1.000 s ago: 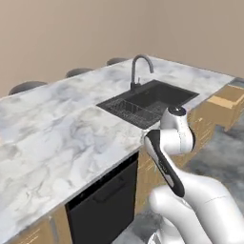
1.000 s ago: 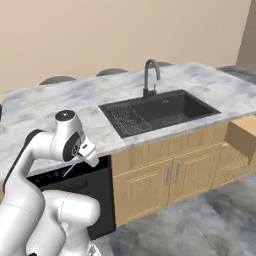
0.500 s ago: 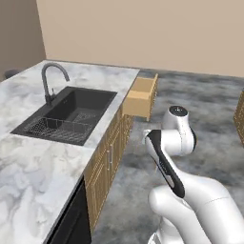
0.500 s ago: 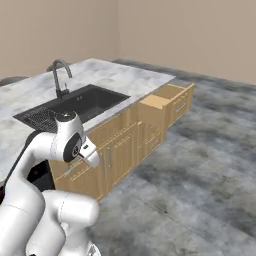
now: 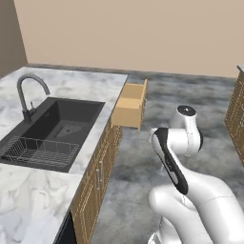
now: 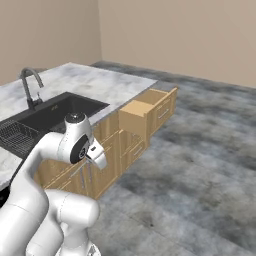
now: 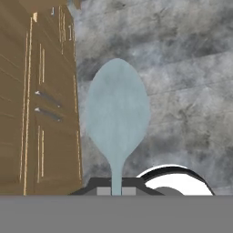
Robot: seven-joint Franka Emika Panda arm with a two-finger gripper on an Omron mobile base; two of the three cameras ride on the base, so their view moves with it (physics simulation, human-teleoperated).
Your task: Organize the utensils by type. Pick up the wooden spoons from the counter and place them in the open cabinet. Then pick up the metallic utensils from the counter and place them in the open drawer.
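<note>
My gripper is shut on the handle of a bluish metallic utensil, a spoon whose bowl points away from the hand over the grey floor. In the right base view the hand hangs low in front of the wooden cabinet fronts, fingers pointing down. The open drawer juts out from the end of the marbled counter, ahead of the arm, and its inside looks bare. The wooden spoons and the open cabinet are out of view.
A black sink with a wire rack and a dark faucet is set in the counter. Wooden cabinet fronts stand close beside the hand. Grey floor spreads to the right. More cabinetry stands at the far right.
The base has driven and turned along the counter, so the whole scene has shifted: the sink has slid left and the open drawer has come into view ahead. The gripper stays shut.
</note>
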